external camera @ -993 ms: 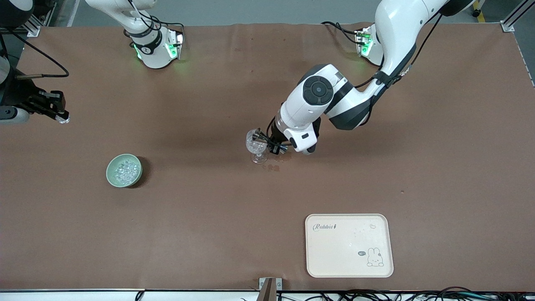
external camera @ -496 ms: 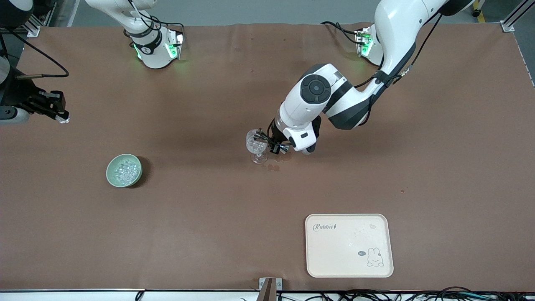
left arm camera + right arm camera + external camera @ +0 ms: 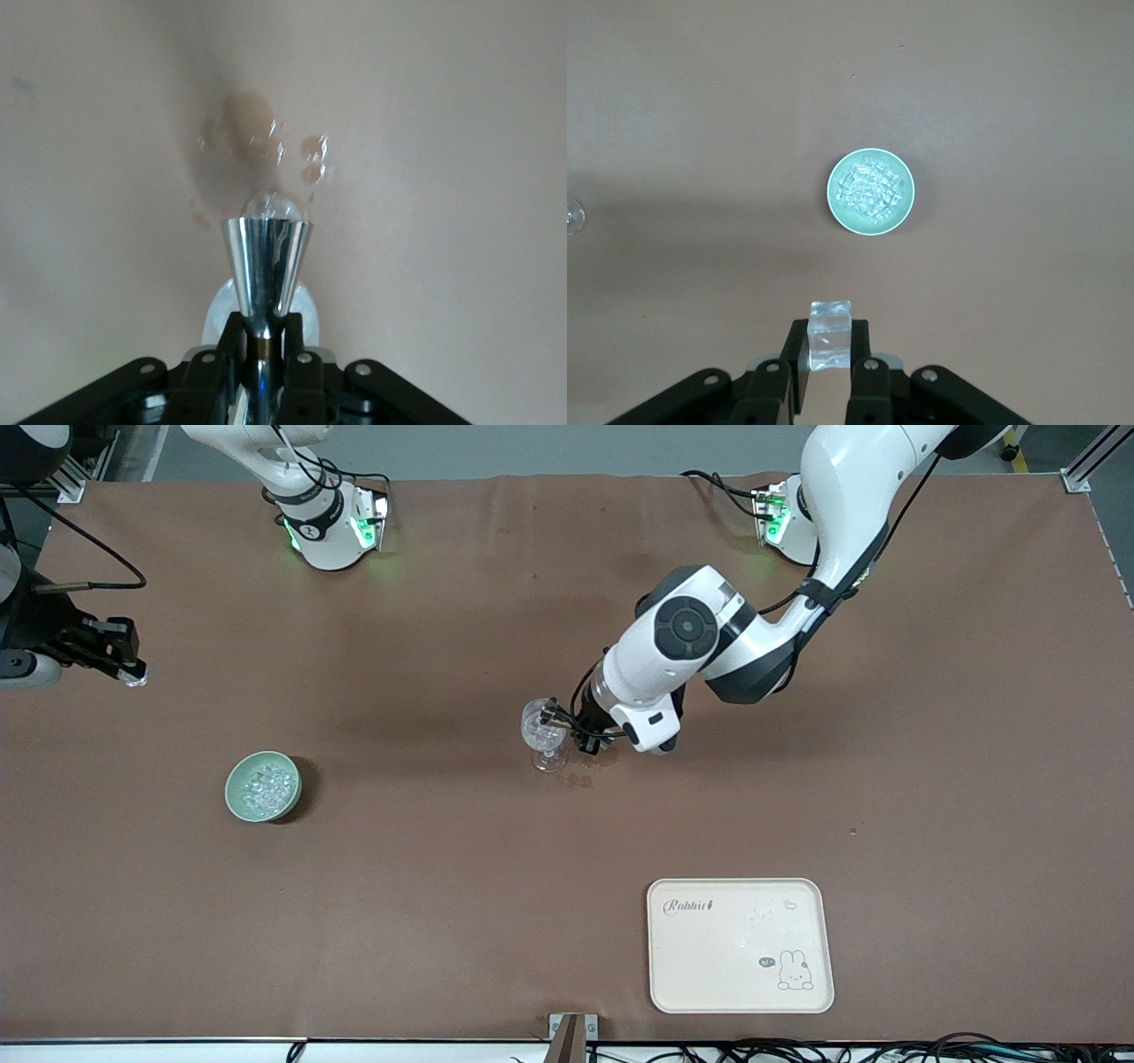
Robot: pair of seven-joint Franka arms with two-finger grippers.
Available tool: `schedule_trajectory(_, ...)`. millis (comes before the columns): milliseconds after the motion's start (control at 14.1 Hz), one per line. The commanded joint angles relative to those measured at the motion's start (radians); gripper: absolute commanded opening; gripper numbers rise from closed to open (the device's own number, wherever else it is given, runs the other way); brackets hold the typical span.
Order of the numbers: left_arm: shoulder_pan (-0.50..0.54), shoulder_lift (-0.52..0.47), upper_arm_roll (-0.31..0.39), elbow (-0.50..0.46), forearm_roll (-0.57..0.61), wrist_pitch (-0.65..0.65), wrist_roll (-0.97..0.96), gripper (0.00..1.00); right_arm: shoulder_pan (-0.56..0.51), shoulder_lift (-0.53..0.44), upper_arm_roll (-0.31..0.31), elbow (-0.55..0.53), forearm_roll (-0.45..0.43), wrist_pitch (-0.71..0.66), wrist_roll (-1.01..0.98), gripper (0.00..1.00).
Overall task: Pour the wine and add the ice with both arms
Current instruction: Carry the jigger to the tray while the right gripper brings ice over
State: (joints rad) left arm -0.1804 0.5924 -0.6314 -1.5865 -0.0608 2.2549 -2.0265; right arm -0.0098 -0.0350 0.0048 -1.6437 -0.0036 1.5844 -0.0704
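Brown cloth covers the whole table, and almost all of it is bare.

In the middle of the front view a stemmed glass stands on the cloth with clear lumps inside it. The left gripper is beside the glass at the height of the rim. In the left wrist view its fingers are clenched on a thin neck, and a shiny cone widens out from there. I judge that this cone is part of a metal jigger. The hold is probably there to pour wine into the glass. Some wet spots lie on the cloth just beside the foot, so liquid was probably spilled there.

The right gripper is in the upper half of the front view, at the frame edge by the right arm's end of the table. It hangs over bare cloth and pinches one ice cube between its fingertips. The rest of the ice fills a green bowl lower in the frame, well apart from the glass. In the right wrist view the bowl is near the centre.

To my judgement, the cube must now be carried over to the glass. The grip on wet ice may slip.

A cream tray with a rabbit drawing lies low in the frame, toward the left arm's end. Nothing stands on it.
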Motion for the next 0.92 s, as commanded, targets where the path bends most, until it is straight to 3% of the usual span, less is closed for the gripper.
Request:
schedule_trajectory(0,0.033,-0.013,-0.004,0.01,-0.186,-0.038,0.133,0.0,-0.013,-0.016,0.006,-0.018,0.014,0.006,-0.014,0.06)
schedule_trajectory(354,0.182,0.033,-0.002,0.112,-0.439,-0.19,0.383,0.0,0.046,0.004,0.012,-0.004,0.013,0.04,0.038,0.03)
schedule_trajectory(567,0.298,0.069,-0.004,0.147,-0.552,-0.196,0.497,0.0,0.158,0.049,0.012,0.007,0.013,0.092,0.205,0.03)
schedule_trajectory(851,0.401,0.173,-0.002,0.241,-0.606,-0.195,0.545,0.0,0.338,0.174,0.012,0.091,-0.004,0.123,0.469,0.03)
